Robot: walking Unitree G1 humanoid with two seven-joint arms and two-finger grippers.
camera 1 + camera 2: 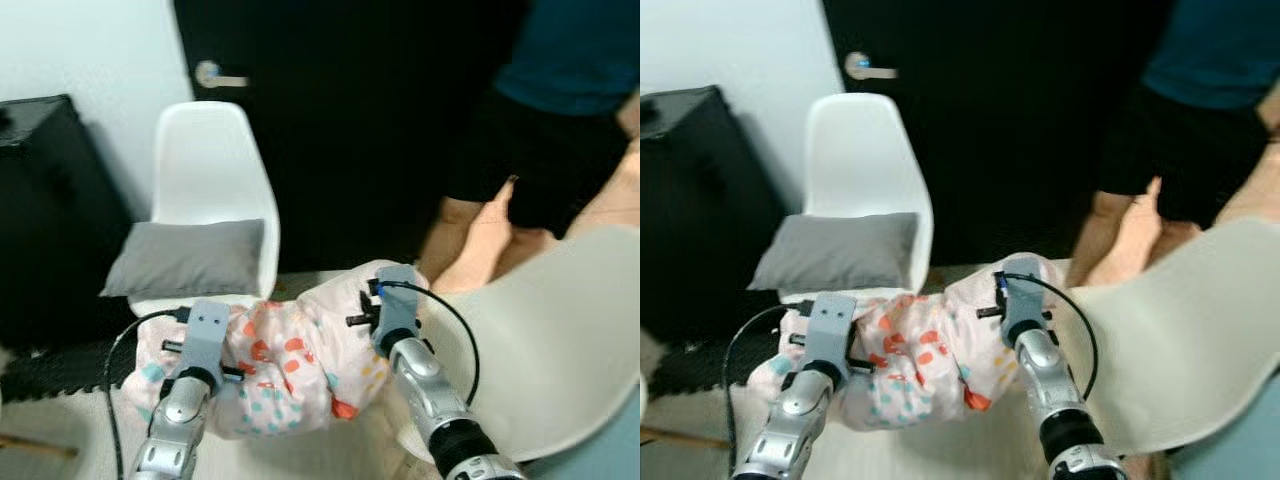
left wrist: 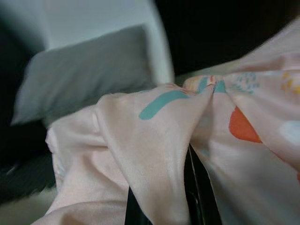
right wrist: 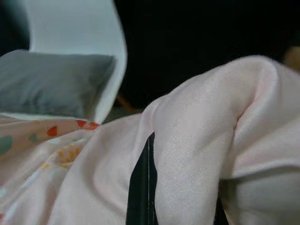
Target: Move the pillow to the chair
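Gripping one patterned pillow (image 1: 290,365), two grippers face two chairs, one cushion.

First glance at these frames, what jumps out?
The pink patterned pillow held up front and centre, the left gripper and right gripper each pinching a fold of its cover with jaws shut on the fabric. Behind it to the left stands a white chair with a grey cushion already on its seat. A person's legs stand at the right by a dark door.
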